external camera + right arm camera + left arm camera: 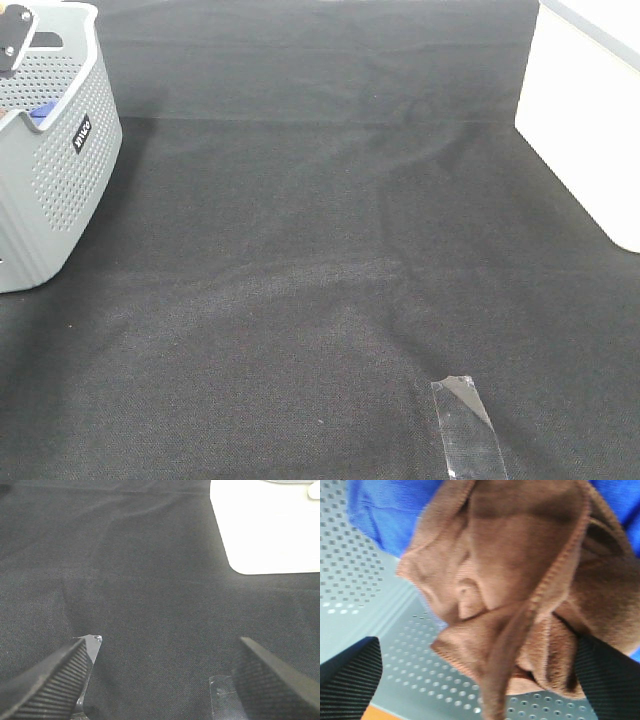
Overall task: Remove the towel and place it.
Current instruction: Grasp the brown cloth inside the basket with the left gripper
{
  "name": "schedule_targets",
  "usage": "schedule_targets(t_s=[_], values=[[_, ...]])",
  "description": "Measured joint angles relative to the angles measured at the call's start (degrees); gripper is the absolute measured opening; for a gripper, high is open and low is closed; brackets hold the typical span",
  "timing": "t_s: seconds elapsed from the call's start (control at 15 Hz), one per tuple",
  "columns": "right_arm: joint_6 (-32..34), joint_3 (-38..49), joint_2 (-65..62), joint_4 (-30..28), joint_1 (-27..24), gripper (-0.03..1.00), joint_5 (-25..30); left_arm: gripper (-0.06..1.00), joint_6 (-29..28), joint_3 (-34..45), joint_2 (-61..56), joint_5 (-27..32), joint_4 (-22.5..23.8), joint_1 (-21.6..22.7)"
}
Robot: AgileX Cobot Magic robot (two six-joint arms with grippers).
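Left tool point(477, 652) has its fingers spread wide, straddling the towel point(520, 580) with nothing clamped. The right tool point(165, 655) is apart too and empty, over the tabletop point(320, 250) well away from the basket point(60, 180). The towel sits bunched inside the basket on a blue cloth point(385, 515). My worry is that a deep pinch grabs the blue cloth too, or a thin fold slips out on the lift. From up high the basket's inside is cut off, and I can't spot the towel's tag.
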Motion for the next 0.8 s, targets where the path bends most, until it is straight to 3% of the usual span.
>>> schedule_targets(t_s=[0.2, 0.33, 0.47, 0.6, 0.67, 0.8], values=[[0.0, 0.0, 0.0, 0.0, 0.0, 0.77, 0.0, 0.99, 0.2, -0.2, 1.2, 0.2, 0.1, 0.0], [0.0, 0.0, 0.0, 0.0, 0.0, 0.77, 0.0, 0.92, 0.2, -0.3, 1.7, 0.2, 0.3, 0.0], [0.0, 0.0, 0.0, 0.0, 0.0, 0.77, 0.0, 0.63, 0.1, -0.3, 2.2, 0.2, 0.3, 0.0], [0.0, 0.0, 0.0, 0.0, 0.0, 0.77, 0.0, 0.19, -2.9, -0.3, 2.3, 0.2, 0.5, 0.0], [0.0, 0.0, 0.0, 0.0, 0.0, 0.77, 0.0, 0.06, -4.9, -0.3, 2.3, 0.2, 0.6, 0.0], [0.0, 0.0, 0.0, 0.0, 0.0, 0.77, 0.0, 0.0, -9.7, -0.3, 2.3, 0.2, 0.6, 0.0]])
